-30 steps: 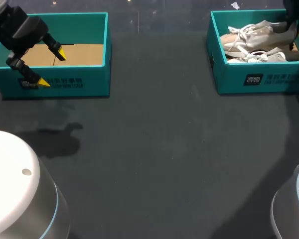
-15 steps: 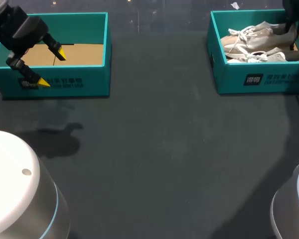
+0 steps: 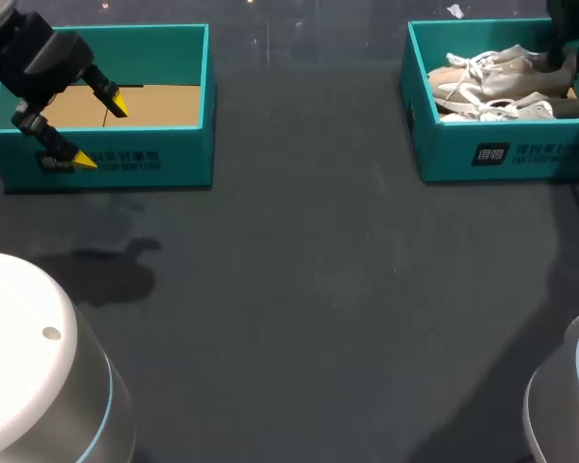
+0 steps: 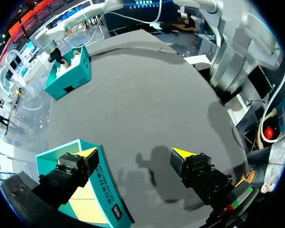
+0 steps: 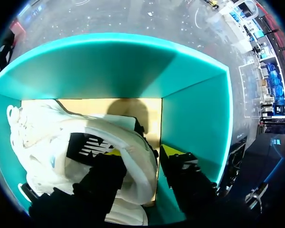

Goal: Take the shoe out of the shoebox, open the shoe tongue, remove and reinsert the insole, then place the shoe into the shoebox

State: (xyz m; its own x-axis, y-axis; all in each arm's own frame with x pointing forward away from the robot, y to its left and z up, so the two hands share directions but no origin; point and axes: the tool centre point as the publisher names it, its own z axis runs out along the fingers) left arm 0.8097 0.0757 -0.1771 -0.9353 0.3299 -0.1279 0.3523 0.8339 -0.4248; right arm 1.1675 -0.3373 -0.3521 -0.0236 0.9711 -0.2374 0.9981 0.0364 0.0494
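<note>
A pale sneaker [image 3: 492, 69] lies in the teal shoebox [image 3: 482, 154] at the back right, on top of a second pale sneaker [image 3: 507, 104]. My right gripper [image 5: 145, 151] is down inside that box at the top sneaker's heel [image 5: 137, 166]. One finger is inside the heel opening and the other finger [image 5: 175, 156] stands just outside it with a thin gap, so the gripper is open. In the head view only the dark right wrist [image 3: 567, 29] shows. My left gripper [image 3: 100, 132] hangs open over the front wall of the left shoebox [image 3: 154, 164], holding nothing.
The left shoebox [image 4: 102, 194] holds only its brown cardboard floor [image 3: 145, 106]. Dark grey tabletop [image 3: 309, 289] stretches between the two boxes. My arms' white bases [image 3: 39, 386] stand at the near corners.
The top sneaker has settled a little lower into the right shoebox. The left arm has not moved.
</note>
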